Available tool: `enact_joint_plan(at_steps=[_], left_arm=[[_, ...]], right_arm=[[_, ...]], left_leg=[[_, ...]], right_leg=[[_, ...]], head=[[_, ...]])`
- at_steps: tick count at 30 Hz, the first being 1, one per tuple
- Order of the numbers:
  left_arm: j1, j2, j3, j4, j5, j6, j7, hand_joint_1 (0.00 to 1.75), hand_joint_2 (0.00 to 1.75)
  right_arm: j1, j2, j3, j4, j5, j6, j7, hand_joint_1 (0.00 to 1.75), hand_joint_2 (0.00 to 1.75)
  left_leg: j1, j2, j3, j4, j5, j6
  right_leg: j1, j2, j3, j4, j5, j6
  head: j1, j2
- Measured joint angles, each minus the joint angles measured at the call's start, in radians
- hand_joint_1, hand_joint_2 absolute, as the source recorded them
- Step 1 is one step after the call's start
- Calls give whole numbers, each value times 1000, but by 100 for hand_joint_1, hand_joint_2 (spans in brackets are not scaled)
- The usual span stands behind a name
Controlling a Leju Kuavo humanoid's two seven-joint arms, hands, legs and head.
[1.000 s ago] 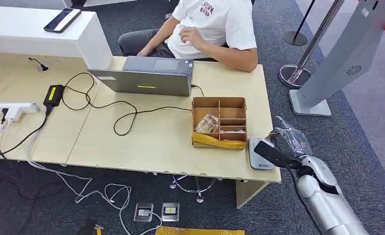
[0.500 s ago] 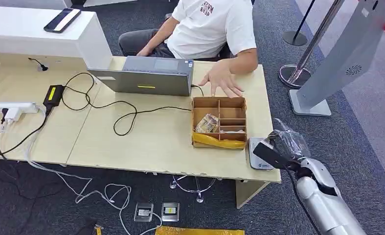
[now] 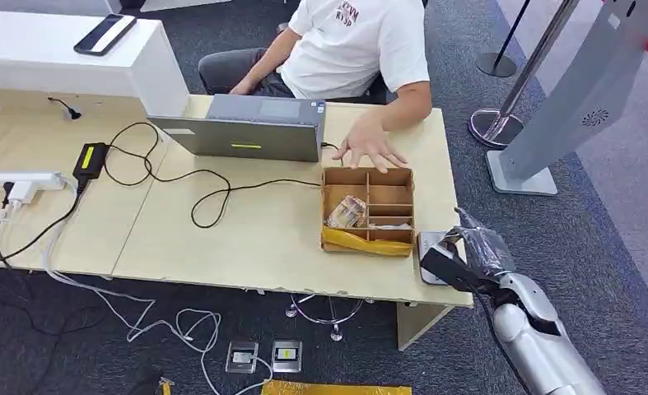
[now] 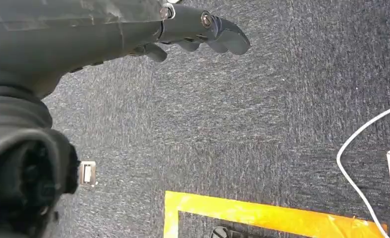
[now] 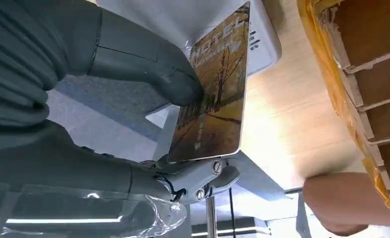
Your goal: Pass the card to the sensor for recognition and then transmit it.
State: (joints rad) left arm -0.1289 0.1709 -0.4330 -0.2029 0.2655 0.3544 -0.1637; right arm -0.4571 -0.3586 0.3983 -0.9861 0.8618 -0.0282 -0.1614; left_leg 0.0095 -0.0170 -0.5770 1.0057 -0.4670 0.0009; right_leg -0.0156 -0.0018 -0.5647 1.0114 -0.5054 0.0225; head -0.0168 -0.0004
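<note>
Autumn-gold card (image 5: 212, 94) — edge-on toward sensor (image 5: 183, 20)

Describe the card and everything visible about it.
The card is a thin, glossy rectangle with rounded corners, printed with golden autumn trees, white lettering along one end and a small logo. The right hand pinches it, thumb on the printed face, fingers behind. It is held over the white sensor at the table edge; contact with the sensor cannot be judged. In the head view it looks dark.
</note>
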Motion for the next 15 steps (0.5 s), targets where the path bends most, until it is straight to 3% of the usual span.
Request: enact_joint_plan(at_steps=[15], left_arm=[[0,0,0,0,0,0,0,0,0]], right_arm=[[0,2,10,0,0,-1,0,175,175]], left_leg=[[0,0,0,0,0,0]], right_leg=[[0,0,0,0,0,0]], head=[[0,0]])
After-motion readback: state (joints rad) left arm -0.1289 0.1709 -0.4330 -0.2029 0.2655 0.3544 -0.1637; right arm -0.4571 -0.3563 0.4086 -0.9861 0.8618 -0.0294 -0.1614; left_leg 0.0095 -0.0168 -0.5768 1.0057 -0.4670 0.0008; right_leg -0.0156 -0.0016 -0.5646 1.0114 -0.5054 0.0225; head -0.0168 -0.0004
